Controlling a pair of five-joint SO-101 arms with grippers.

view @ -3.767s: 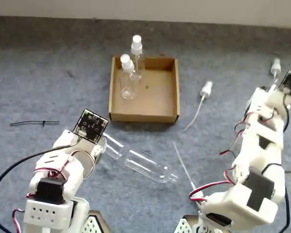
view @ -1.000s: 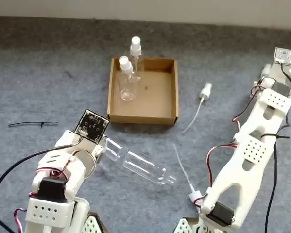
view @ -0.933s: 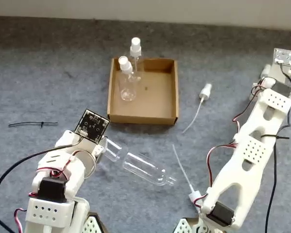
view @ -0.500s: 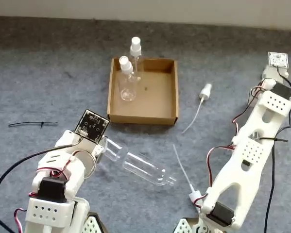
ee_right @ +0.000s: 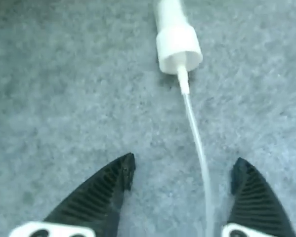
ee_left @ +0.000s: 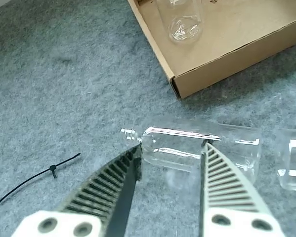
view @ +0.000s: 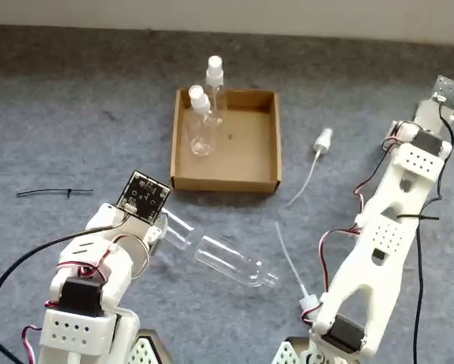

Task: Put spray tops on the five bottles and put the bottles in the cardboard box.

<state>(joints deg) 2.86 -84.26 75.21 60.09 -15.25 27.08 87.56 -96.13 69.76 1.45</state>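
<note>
**Two bottles boxed, a third lies waiting for its top**

Your left hand (ee_left: 171, 148) hangs low with its ribbed fingers spread. The tips sit at the flank of a clear plastic bottle (ee_left: 227, 143) and pinch nothing. That bottle lies on its side on the grey carpeted worktop (view: 98, 114), just in front of the brown cardboard box (view: 225, 182), with its neck bare. It appears to be kept within the left arm's reach so you can steady it for capping.

Your right arm is stretched far out toward the worktop's right edge, with the wrist tipped downward. The right hand (ee_right: 185, 162) is wide open above a white spray top (ee_right: 178, 47). Its long clear dip tube runs untouched between the fingers, nearer one than the other, which looks like a line-up for a pick.

Two upright clear bottles with white spray tops (view: 201, 129) stand at the box's far-left corner, leaving most of its floor free for the rest. Two loose spray tops lie on the worktop, one right of the box (view: 323, 140) and one by the right arm's base (view: 308, 301).
</note>
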